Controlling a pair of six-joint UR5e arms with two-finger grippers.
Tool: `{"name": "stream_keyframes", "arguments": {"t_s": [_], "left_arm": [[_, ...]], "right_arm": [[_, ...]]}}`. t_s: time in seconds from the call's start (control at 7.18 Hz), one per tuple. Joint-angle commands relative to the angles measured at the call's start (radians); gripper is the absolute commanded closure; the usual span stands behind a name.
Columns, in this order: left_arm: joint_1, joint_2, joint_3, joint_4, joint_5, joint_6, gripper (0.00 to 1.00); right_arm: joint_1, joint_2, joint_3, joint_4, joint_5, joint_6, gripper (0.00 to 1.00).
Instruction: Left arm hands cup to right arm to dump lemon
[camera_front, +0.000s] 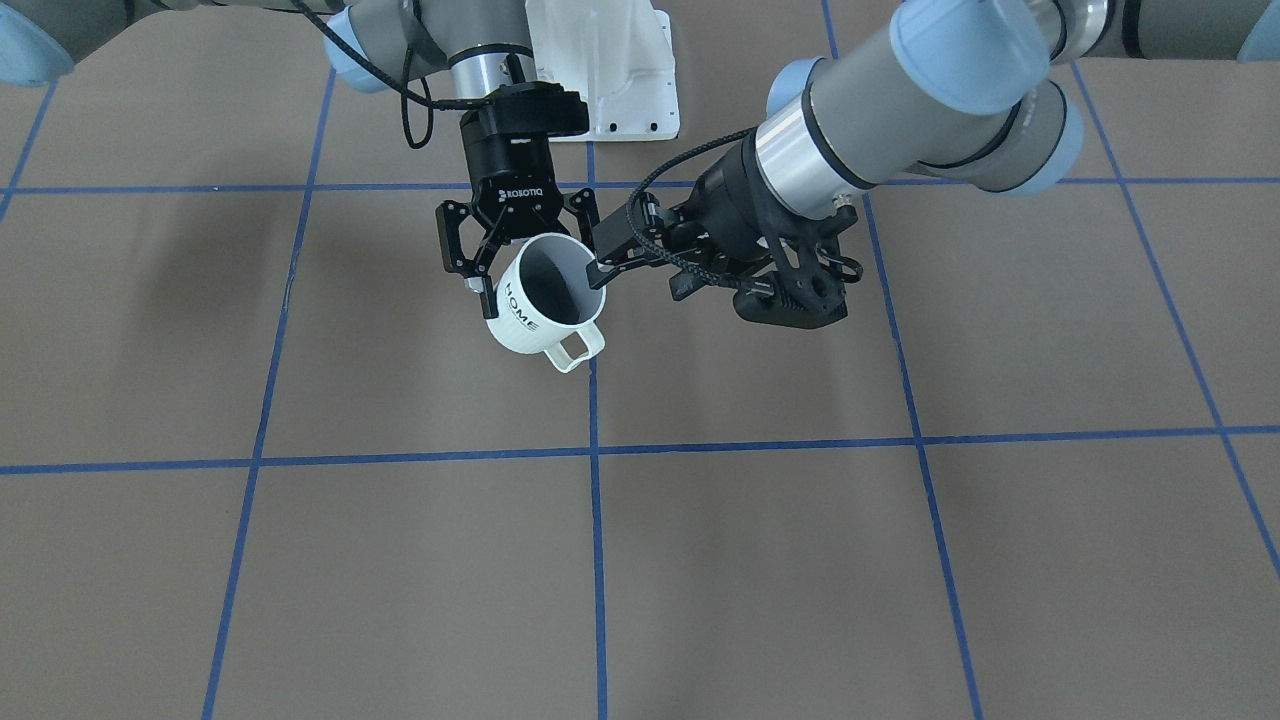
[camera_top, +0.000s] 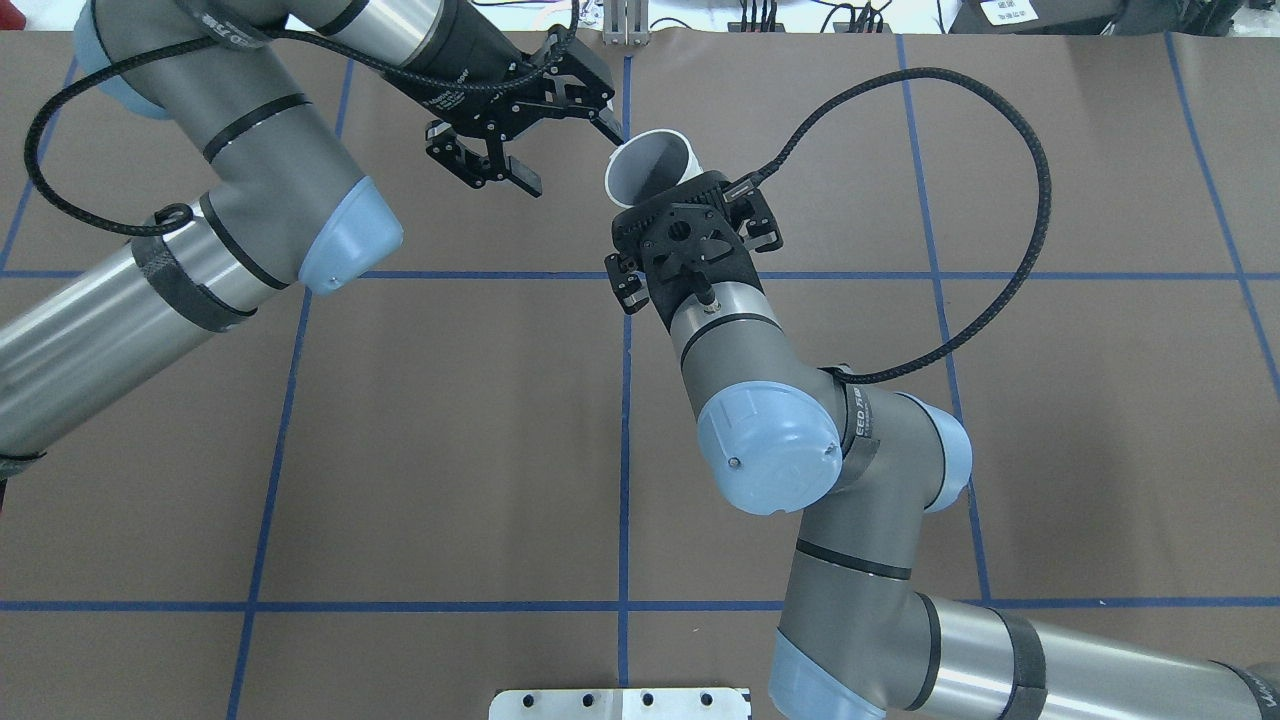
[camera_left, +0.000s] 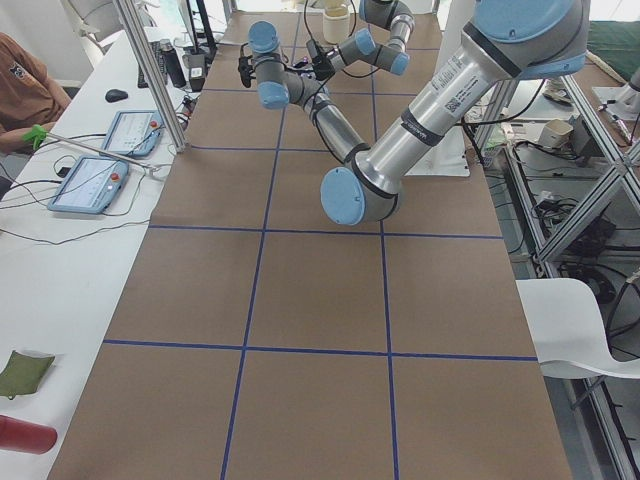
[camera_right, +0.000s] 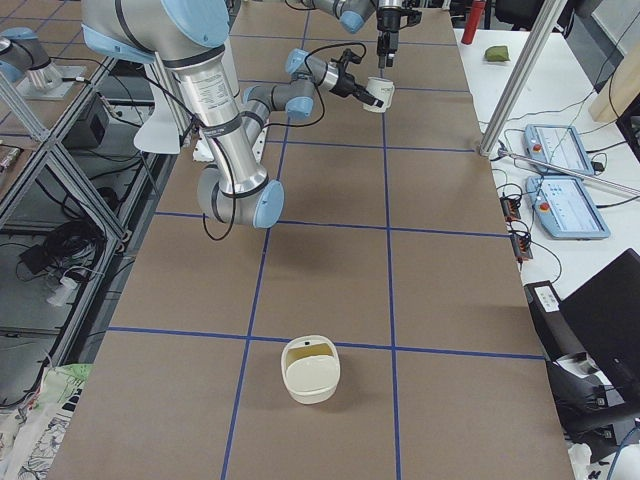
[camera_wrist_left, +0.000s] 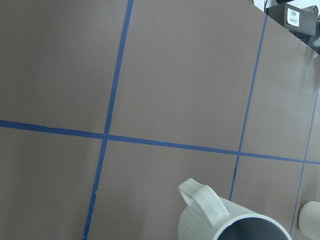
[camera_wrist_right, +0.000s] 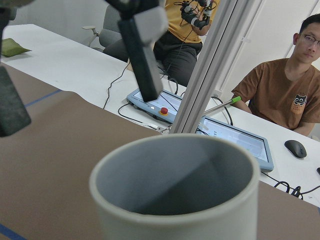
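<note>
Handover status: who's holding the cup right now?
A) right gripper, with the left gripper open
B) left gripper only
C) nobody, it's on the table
A: the right gripper clamps the cup off the table, while the left gripper is spread open beside its rim.

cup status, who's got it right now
Right gripper shut on the cup, tilted above the table. Left gripper open, one fingertip beside the rim. Lemon not in sight.
</note>
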Motion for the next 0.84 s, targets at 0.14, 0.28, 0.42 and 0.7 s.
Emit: {"name": "stream_keyframes", "arguments": {"t_s": [0.14,0.28,0.42,0.7], "left_arm": [[0.024,-0.033,0.033,-0.002,0.003,0.002,0.18],[0.026,-0.038,0.038,-0.002,0.003,0.002,0.24],[0.027,-0.039,0.042,-0.002,0.004,0.003,0.30],[0.032,-0.039,0.058,-0.002,0.004,0.005,0.39]], "right_arm": [[0.000,0.001,-0.005,-0.003,0.000,0.000,0.79],[0.000,0.001,-0.005,-0.003,0.000,0.000,0.79],[0.000,0.001,-0.005,-0.003,0.000,0.000,0.79],[0.000,0.003,-0.005,-0.003,0.000,0.000,0.79]]}}
